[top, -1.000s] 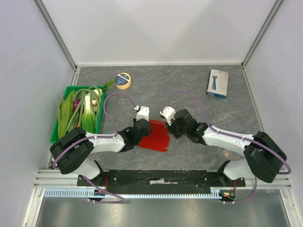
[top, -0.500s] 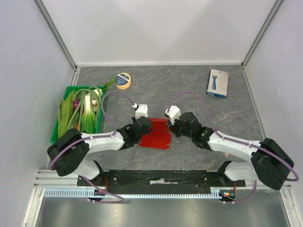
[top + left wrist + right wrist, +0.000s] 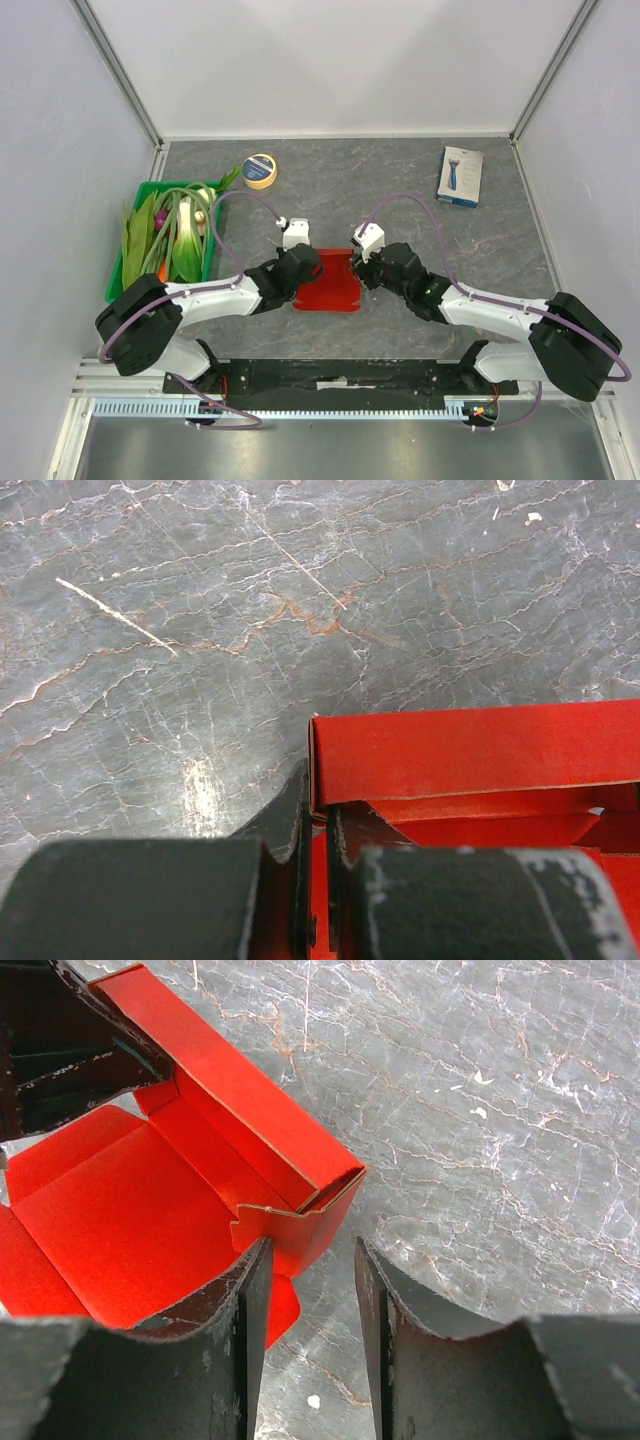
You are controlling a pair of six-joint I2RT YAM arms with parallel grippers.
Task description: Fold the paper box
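The glossy red cardboard paper box (image 3: 328, 285) lies on the grey table (image 3: 470, 250), left gripper (image 3: 318, 825) pinching its 9 o'clock wall; the right gripper (image 3: 310, 1260), jaws parted at 3 o'clock, may let that corner spring open.

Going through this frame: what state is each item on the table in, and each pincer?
paper box: partly folded, one long wall raised, base lying flat.
left pincer: shut on the paper box's left edge.
right pincer: open at the box's right corner, gripping nothing.
tape roll: lying flat, untouched.
white-and-blue box: closed, lying flat.
green basket: filled with leafy vegetables.
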